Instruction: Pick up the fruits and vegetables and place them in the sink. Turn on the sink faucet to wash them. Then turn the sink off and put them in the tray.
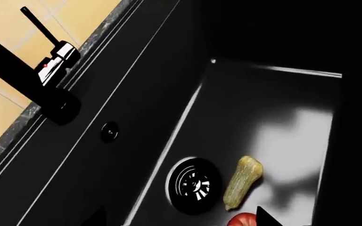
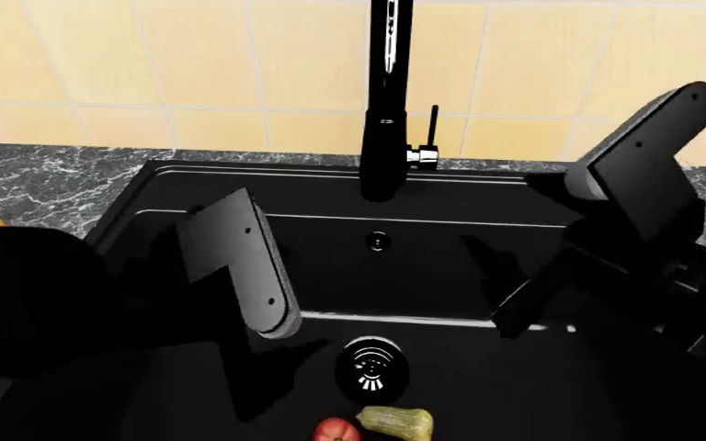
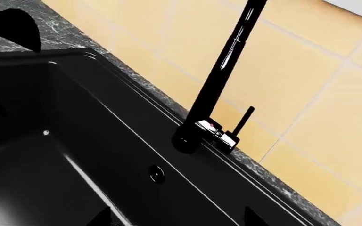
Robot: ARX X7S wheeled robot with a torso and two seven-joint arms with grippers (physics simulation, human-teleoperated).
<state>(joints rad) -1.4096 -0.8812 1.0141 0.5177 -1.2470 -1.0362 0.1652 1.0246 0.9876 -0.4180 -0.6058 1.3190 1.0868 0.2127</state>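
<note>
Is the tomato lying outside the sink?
No, the tomato lies inside the sink, beside the squash near the drain.

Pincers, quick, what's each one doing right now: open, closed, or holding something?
Left pincer: cannot be told; only one tip of it shows.
Right pincer: open and empty, tips wide apart.

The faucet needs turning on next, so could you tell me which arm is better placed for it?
Probably the right arm: it sits nearer the faucet on the lever side. Tomato and squash are already in the sink.
</note>
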